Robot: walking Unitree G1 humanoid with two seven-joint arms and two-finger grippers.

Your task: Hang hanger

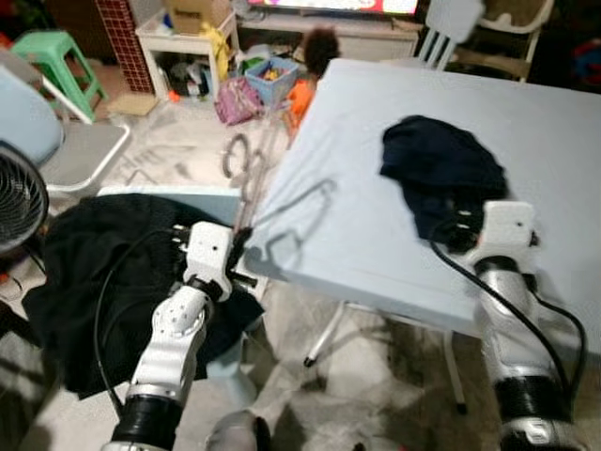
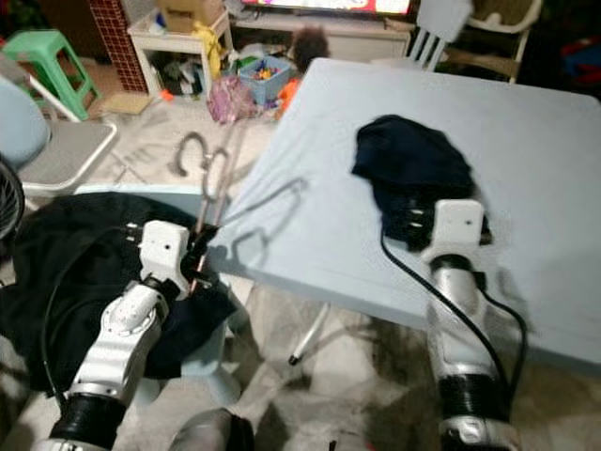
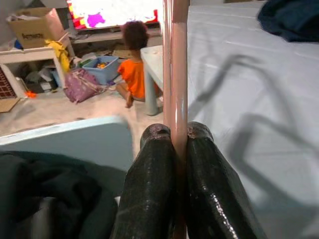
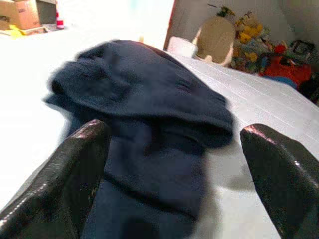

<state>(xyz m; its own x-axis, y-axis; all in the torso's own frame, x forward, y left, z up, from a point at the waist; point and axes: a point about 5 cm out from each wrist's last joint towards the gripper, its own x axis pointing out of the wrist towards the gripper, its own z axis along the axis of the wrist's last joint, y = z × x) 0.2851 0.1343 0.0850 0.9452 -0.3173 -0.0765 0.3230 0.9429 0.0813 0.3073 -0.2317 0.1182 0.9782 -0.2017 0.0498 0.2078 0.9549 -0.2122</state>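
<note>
Far ahead of the left hand (image 3: 180, 144), a blue bin (image 1: 271, 79) on the floor, holding small colourful bits too blurred to name, beside a person in orange (image 3: 133, 74) sitting there. Left hand clamped on the hanger (image 1: 252, 178), fingers (image 3: 152, 174) pressed to either side of its pink stem. Hanger rising up and away from that hand, its hook ahead over the floor, just beside the worktop (image 1: 376, 216) edge, throwing a shadow on the pale blue sheet. Under and behind the left arm, a black cloth (image 1: 94, 282) heaped on a pale seat. Right hand (image 4: 174, 164) spread wide above the worktop, fingers (image 4: 75, 169) well apart, a dark garment (image 1: 441, 169) lying between and just ahead of them, not gripped. Right forearm reaching up over the near worktop edge.
</note>
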